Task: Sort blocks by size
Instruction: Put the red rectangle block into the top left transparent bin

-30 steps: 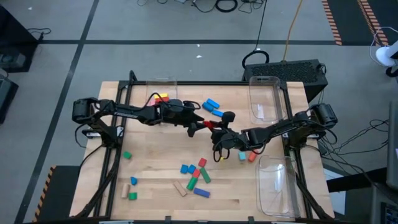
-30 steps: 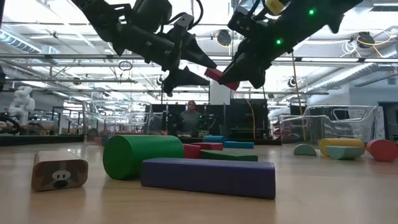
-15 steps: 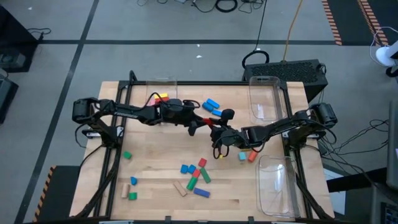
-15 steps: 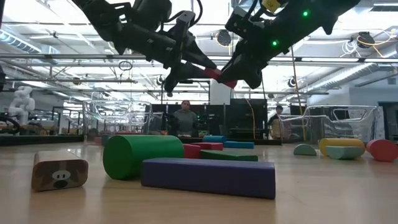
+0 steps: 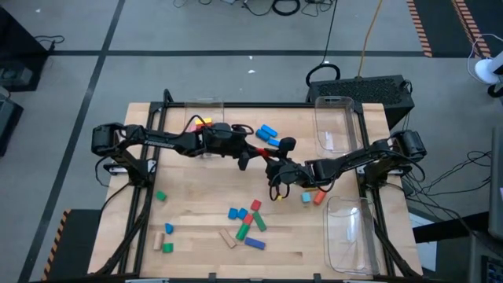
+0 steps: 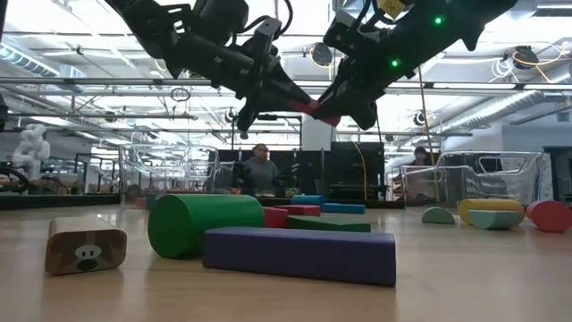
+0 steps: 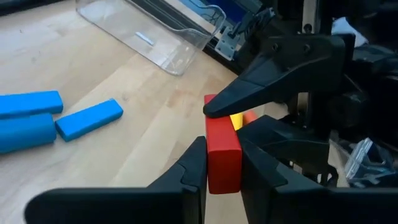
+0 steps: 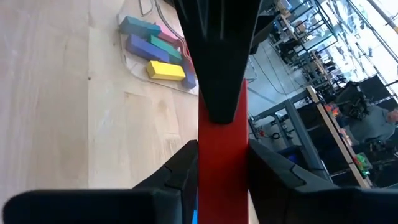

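Observation:
A red bar block (image 5: 266, 158) hangs in the air over the middle of the table, between my two grippers. My left gripper (image 5: 256, 156) comes from the table's left and is shut on one end of it. My right gripper (image 5: 276, 164) comes from the right and is shut on the other end. In the low view the red block (image 6: 313, 109) shows high above the table, where the tips of both grippers meet. Other blocks lie loose on the table below. My left gripper pinches the red block's near end (image 7: 222, 169) between its two fingers, one on each long side. The fingers come slanting down from the table's left and lie along the bar. The block is clear of the table. My right gripper pinches the red block's other end (image 8: 222, 152) between its two fingers, on its two long sides. The fingers come slanting down from the table's right, along the bar. The left gripper's finger (image 8: 217, 68) lies over the bar's far part.
Clear bins stand at the far right (image 5: 334, 122), the near right (image 5: 350, 236) and the far left (image 5: 203, 124), the last with yellow and red blocks in it. Blue blocks (image 5: 267, 132) lie behind the grippers. A cluster of blocks (image 5: 247, 224) lies near the front and green ones (image 5: 160, 196) at the left.
My left gripper has shut on the red block's free end, its fingers having stood wide apart around it a second ago. The block has stayed in the air in my right gripper's hold, and neither arm has shifted.

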Robot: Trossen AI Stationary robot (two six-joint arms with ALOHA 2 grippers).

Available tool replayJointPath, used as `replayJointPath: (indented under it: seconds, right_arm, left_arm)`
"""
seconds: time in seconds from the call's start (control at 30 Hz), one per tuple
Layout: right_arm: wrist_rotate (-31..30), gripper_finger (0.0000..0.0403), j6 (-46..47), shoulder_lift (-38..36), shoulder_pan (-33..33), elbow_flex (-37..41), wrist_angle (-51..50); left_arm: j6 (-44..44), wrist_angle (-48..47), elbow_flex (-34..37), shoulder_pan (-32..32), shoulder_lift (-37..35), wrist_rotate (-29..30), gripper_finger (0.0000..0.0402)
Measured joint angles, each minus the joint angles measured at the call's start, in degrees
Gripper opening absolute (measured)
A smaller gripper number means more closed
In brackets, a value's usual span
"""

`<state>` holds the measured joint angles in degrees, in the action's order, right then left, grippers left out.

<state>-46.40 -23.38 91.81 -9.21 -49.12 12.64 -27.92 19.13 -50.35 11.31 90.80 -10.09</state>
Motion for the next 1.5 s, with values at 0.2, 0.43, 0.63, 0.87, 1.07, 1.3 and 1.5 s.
replayJointPath:
  seconds: [0.2, 0.43, 0.63, 0.87, 1.07, 1.3, 1.5]
  right_arm:
    - [-0.37, 0.0154, 0.18, 0.0, -0.04, 0.0, -0.32]
    - [-4.51, 0.0191, 4.59, -0.56, -0.33, 0.0, -3.81]
    - [-4.22, 0.0206, 14.52, -3.06, -0.26, 0.04, -10.57]
    - [-0.49, 0.0207, 25.59, -8.72, -0.24, 0.07, -23.3]
    - [6.44, 0.0205, 35.62, -13.71, -0.24, 0.02, -34.82]
    - [13.95, 0.0202, 43.81, -16.1, -0.09, 0.05, -44.86]
    - [27.12, 0.0201, 47.4, -16.04, 0.59, 0.02, -51.84]
  left_arm:
    - [1.93, -0.15, 0.0, 0.48, 0.0, 0.03, 0.0063]
    - [1.91, -0.9, -0.04, 2.16, -1.06, 0.02, 0.0063]
    - [5.04, -8.78, -0.07, 4.09, -5.67, 2.06, 0.0063]
    - [8.12, -19.64, -0.11, 5.35, -13.17, 7.29, 0.0063]
    - [11.87, -34.19, 0.02, 5.85, -20.05, 15.79, 0.0063]
    - [13.46, -45.89, -0.02, 7.15, -23.19, 24.93, 0.0063]
    - [14.37, -53.68, 0.11, 9.59, -22.3, 27.48, 0.0063]
